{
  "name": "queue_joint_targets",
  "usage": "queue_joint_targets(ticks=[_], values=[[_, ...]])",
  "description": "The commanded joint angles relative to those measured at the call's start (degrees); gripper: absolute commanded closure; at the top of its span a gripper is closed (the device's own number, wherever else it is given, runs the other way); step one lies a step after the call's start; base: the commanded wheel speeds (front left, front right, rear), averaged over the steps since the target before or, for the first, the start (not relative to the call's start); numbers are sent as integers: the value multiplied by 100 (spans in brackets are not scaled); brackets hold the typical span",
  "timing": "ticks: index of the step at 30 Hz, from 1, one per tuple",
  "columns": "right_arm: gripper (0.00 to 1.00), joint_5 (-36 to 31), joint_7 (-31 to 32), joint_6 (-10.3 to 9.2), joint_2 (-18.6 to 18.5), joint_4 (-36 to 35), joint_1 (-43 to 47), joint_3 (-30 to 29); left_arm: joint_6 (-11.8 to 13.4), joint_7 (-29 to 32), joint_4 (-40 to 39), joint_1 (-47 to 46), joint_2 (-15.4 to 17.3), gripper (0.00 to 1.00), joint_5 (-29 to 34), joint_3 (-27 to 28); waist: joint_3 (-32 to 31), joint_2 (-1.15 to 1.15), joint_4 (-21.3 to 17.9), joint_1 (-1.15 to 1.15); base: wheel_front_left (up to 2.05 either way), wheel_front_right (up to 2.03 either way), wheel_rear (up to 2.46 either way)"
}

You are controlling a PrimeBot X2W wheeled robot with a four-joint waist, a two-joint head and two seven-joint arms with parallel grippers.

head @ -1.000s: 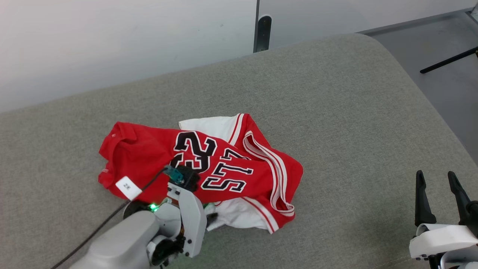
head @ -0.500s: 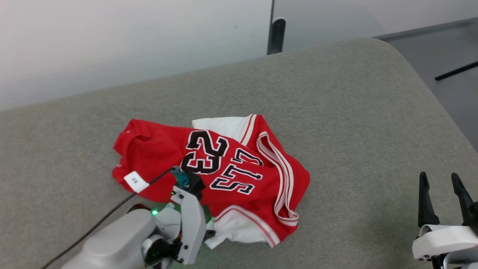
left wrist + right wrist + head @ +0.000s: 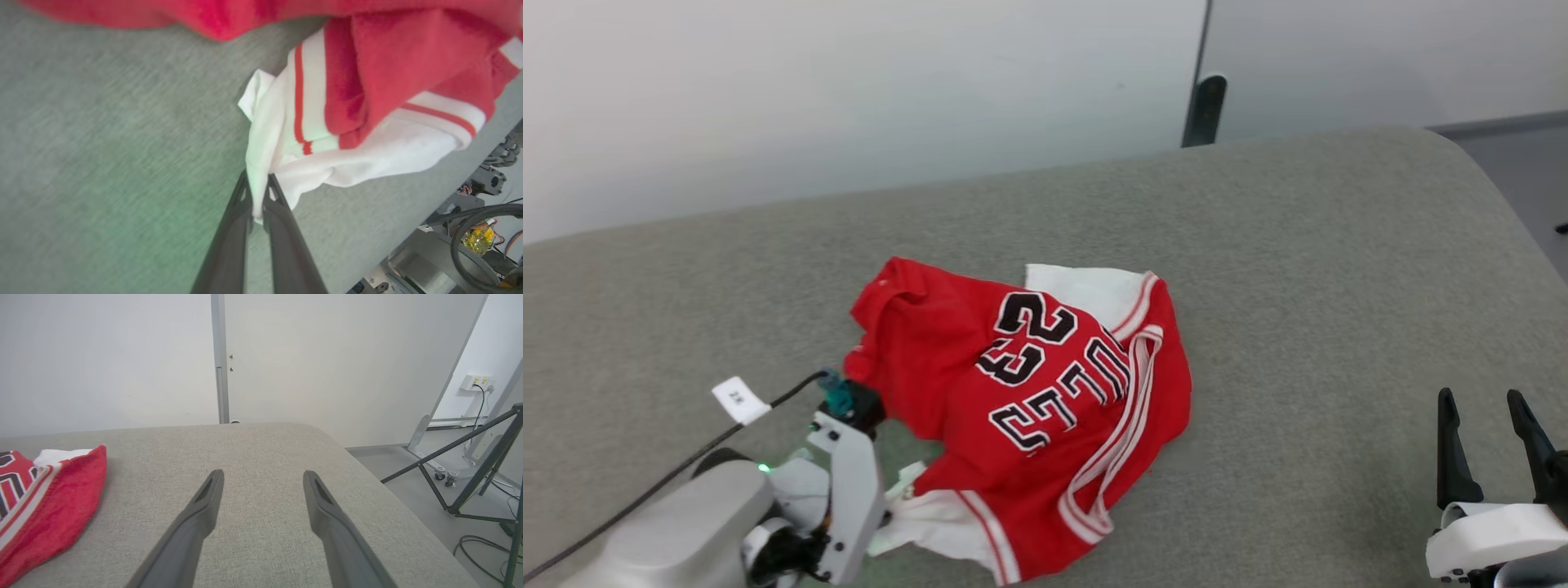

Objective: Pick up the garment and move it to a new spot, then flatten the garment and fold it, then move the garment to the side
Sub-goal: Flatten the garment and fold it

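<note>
Crumpled red garment lies mid table, its white sleeve at seven o'clock pinched between closed left fingers. The right fingers, four o'clock, spread, empty. Lift high so trailing cloth clears.

Left gripper fingers together — right gripper fingers wide apart

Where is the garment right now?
In the head view the garment lies crumpled mid-frame on the grey padded surface, its white sleeve pinched by the left gripper.
</note>
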Motion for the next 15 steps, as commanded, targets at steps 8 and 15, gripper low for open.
queue_joint_targets(ticks=[8,15], values=[[0,-24,74,21,10,-69,161,80,-29,152,-1,-133,530,100,377,-203,-215,0,325,0,0,0,0],[0,-30,131,21,16,-132,212,120,-95,100,63,-213,866,100,712,-360,-283,0,361,0,0,0,0]])
